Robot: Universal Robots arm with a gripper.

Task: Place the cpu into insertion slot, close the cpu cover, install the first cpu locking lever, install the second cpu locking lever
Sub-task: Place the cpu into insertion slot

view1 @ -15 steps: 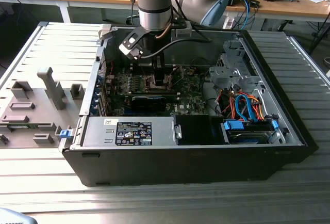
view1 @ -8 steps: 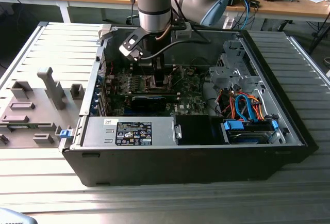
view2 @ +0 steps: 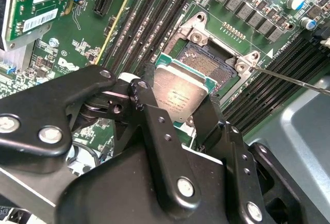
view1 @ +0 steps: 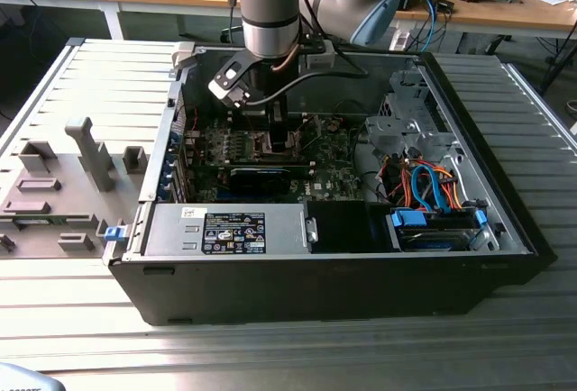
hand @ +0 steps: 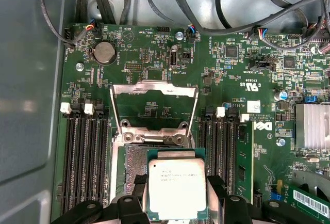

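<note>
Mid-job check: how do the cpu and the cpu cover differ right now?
The cpu is a solid grey plate; the cpu cover is a bare frame with a window. The cpu is clamped in the gripper close by the insertion slot, not seated; the cpu cover is swung open, beyond the slot. Both are square, silver metal.

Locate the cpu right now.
In both wrist views the cpu is clamped in the gripper, partly overlapping the insertion slot and not seated, with the cpu cover swung open at the slot's far side.
</note>
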